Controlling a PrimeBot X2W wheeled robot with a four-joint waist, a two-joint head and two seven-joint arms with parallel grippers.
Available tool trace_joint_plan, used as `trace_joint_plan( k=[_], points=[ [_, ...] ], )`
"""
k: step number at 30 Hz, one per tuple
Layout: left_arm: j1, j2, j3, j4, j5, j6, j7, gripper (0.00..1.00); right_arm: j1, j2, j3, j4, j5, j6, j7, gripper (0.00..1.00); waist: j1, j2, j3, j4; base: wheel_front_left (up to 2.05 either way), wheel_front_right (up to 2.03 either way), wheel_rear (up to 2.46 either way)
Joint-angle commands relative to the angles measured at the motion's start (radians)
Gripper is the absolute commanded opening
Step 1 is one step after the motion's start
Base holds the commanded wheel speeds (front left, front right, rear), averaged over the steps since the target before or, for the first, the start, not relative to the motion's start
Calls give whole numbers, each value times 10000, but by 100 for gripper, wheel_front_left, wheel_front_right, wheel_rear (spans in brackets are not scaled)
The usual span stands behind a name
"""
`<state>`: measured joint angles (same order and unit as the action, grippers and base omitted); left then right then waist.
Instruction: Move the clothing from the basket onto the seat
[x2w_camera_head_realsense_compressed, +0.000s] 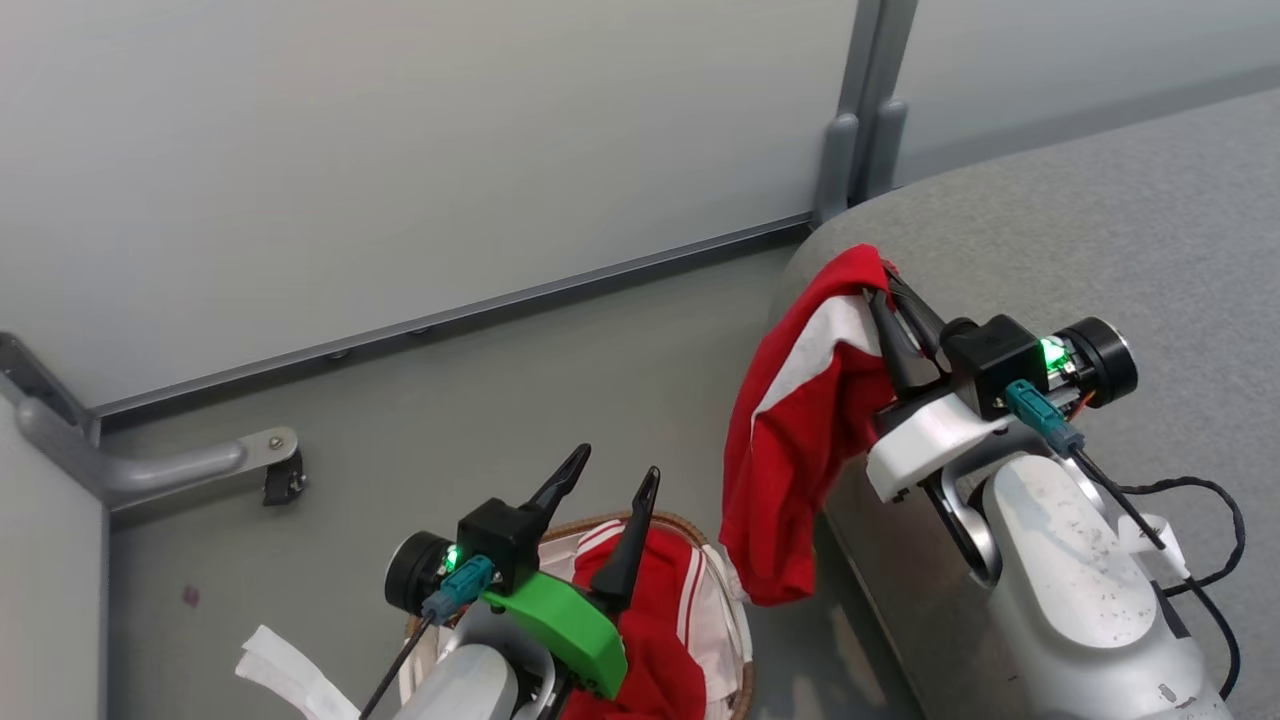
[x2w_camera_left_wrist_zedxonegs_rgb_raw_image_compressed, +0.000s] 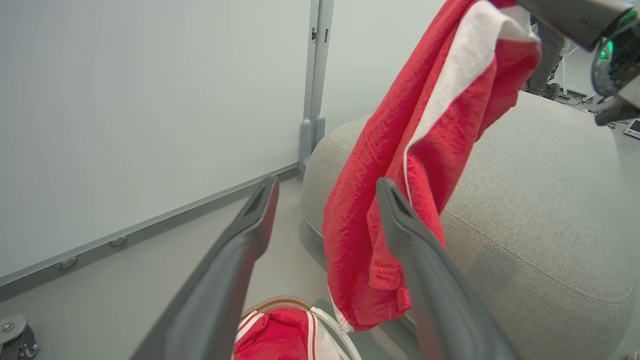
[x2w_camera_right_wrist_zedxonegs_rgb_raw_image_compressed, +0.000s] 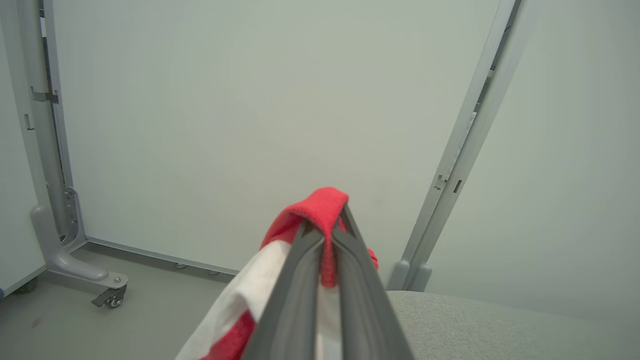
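Note:
My right gripper (x2w_camera_head_realsense_compressed: 880, 285) is shut on a red garment with a white panel (x2w_camera_head_realsense_compressed: 800, 420). The garment hangs in the air beside the left edge of the grey couch (x2w_camera_head_realsense_compressed: 1100, 230), its lower hem dangling above the floor. In the right wrist view a fold of red cloth (x2w_camera_right_wrist_zedxonegs_rgb_raw_image_compressed: 322, 210) is pinched between the fingertips. My left gripper (x2w_camera_head_realsense_compressed: 615, 465) is open and holds nothing, just above the basket (x2w_camera_head_realsense_compressed: 680, 522). More red clothing with white stripes (x2w_camera_head_realsense_compressed: 660, 610) lies in the basket. The left wrist view has the hanging garment (x2w_camera_left_wrist_zedxonegs_rgb_raw_image_compressed: 400, 165) beyond the open fingers (x2w_camera_left_wrist_zedxonegs_rgb_raw_image_compressed: 260, 210).
Pale partition panels stand behind, with a grey post (x2w_camera_head_realsense_compressed: 850, 130) at the couch's corner and a wheeled foot (x2w_camera_head_realsense_compressed: 270, 465) on the floor at the left. A strip of white fabric (x2w_camera_head_realsense_compressed: 285, 670) lies by the basket. Bare grey floor spreads between basket and panels.

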<state>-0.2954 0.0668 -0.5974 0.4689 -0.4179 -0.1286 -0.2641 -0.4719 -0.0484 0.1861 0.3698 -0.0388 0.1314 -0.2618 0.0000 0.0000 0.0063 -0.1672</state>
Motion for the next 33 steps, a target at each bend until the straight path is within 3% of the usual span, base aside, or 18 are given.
trace_joint_plan(
  k=[1, 9, 15, 24, 33],
  points=[
    [147, -30, -30, -36, 116, -28, -3, 100, -23, -44, -130, -46, -108, -12, -49, 0, 0, 0, 175, -806, 0, 0, 0],
    [-165, -89, -271, -242, 225, -30, -5, 100, -171, -196, -997, -191, -257, -13, -49, 0, 0, 0, 637, -1820, 0, 0, 0],
    [-425, -92, -403, -379, 356, -31, -3, 100, -876, -395, -1685, -414, -326, -13, -49, 0, 0, 0, 1203, -1897, 0, 0, 0],
    [-1435, 184, -746, -682, 508, -30, -5, 100, -4039, -1722, -2144, -211, -581, -13, -49, 0, 0, 0, 2999, -1185, 0, 0, 0],
    [-2458, 495, -804, -923, 825, -30, -4, 100, -6806, -3222, -2744, 1023, -657, -12, -48, 0, 0, 0, 4948, -401, 0, 0, 0]
  ],
)
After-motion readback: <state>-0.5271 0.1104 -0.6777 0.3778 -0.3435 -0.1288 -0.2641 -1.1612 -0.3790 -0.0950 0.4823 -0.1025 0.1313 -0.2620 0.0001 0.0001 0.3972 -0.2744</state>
